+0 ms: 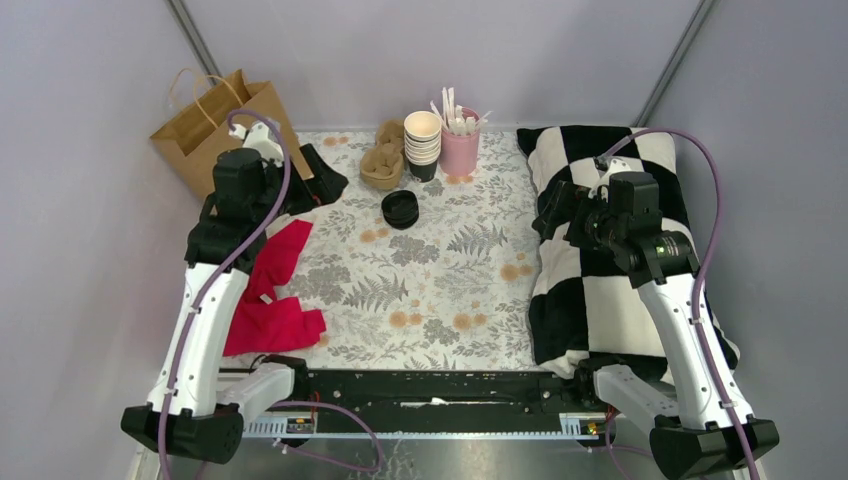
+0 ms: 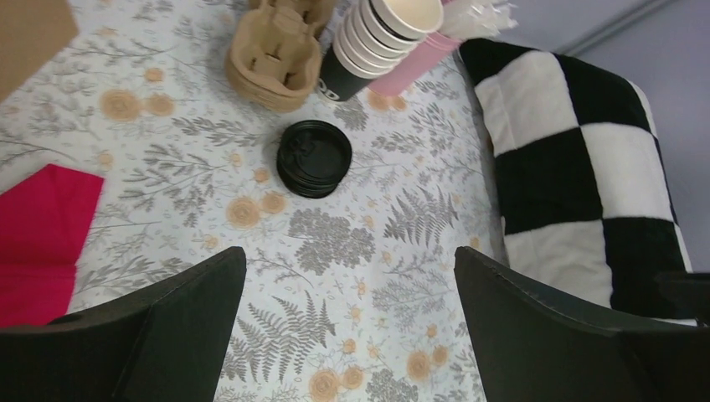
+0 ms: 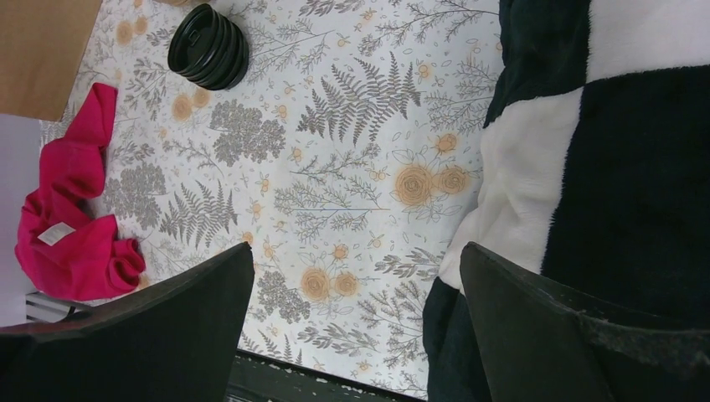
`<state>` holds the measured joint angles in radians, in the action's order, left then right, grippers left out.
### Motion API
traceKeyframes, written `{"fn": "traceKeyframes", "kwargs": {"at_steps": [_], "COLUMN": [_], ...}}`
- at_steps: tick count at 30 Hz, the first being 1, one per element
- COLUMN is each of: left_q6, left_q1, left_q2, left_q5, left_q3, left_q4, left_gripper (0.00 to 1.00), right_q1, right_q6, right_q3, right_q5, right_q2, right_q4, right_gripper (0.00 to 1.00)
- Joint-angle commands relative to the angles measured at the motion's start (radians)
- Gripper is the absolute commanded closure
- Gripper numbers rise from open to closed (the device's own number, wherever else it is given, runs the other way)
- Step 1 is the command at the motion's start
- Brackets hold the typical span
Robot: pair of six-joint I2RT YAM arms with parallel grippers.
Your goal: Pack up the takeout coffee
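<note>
- While the left gripper (image 2: pixel 348 255) and right gripper (image 3: pixel 356 251) both gape empty, a lidded coffee cup cannot be picked out.
- White print low on the cup stack (image 2: pixel 368 46) is unreadable.
- Bare tablecloth (image 1: pixel 440 290) spans centre frame, between red cloth (image 1: pixel 275 300) and checkered blanket (image 1: pixel 600 290).
- One lid stack (image 1: pixel 400 209), one paper bag (image 1: pixel 200 140), one pink cup (image 1: pixel 460 150).

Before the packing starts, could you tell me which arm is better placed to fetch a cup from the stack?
Left, probably: the left arm has open jaws facing the cup stack and lid stack, both ahead in its wrist view. The right arm hangs over the checkered blanket and sees lids, not cups.
</note>
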<state>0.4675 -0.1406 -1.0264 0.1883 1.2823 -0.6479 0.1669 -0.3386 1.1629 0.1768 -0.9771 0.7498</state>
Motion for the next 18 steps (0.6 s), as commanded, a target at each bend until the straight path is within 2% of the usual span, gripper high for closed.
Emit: {"fn": "traceKeyframes", "kwargs": {"at_steps": [1, 5, 10, 13, 18], "left_q6": [-0.020, 0.030, 0.090, 0.111, 0.153], "left_q1": [-0.044, -0.124, -0.239, -0.255, -0.257], "left_q2": [-0.018, -0.058, -0.182, -0.278, -0.457], "left_q5": [0.081, 0.095, 0.107, 0.103, 0.051], "left_q3": [-0.017, -0.053, -0.046, 0.002, 0.136], "left_q4": [0.073, 0.116, 0.193, 0.218, 0.267], "left_gripper": [0.01, 0.01, 0.01, 0.02, 0.10], "right_q1": [-0.004, -0.004, -0.004, -0.004, -0.004], "right_q6": [-0.005, 0.042, 0.089, 0.085, 0.035], "right_q3": [0.037, 0.064, 0.049, 0.033, 0.006], "right_q5": [0.019, 0.046, 0.049, 0.078, 0.145], "right_q2": [-0.004, -0.006, 0.015, 0.025, 0.040], "right_q4": [-0.008, 0.010, 0.028, 0.037, 0.045], "right_gripper": [0.00, 0.00, 0.00, 0.00, 0.00]}}
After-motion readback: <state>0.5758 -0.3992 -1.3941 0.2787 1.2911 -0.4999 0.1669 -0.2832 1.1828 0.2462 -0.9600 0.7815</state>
